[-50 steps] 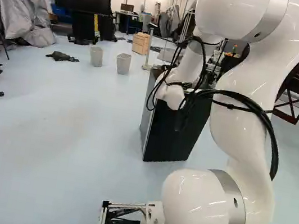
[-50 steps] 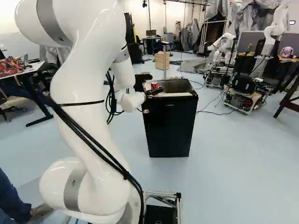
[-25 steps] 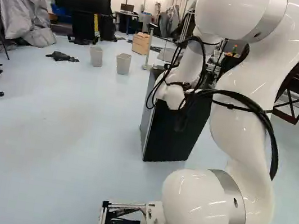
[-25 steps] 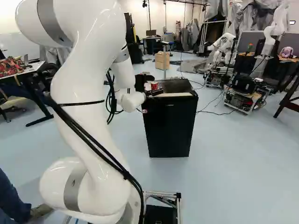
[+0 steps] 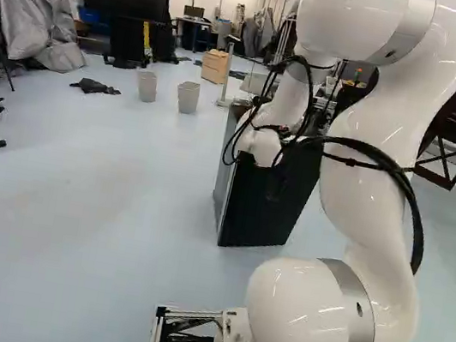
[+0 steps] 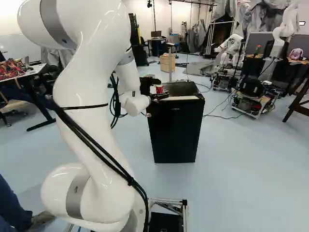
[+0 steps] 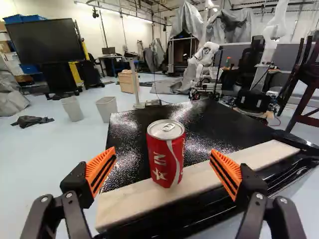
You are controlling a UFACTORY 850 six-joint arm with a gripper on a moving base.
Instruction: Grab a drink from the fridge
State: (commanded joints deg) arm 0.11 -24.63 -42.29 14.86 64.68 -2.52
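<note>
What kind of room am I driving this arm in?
Probably a robotics lab: another robot stands beyond the fridge, a big screen is set up, and grey sheeting covers equipment.

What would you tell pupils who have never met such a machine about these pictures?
This is a white robot arm on a moving base. Two pictures look ahead from that base, behind the arm, one from each side. The third looks along the hand from its wrist: two black fingers with orange pads, spread apart. A red drink can stands upright on top of the black fridge. Gaps show between it and both pads, so nothing is held.
</note>
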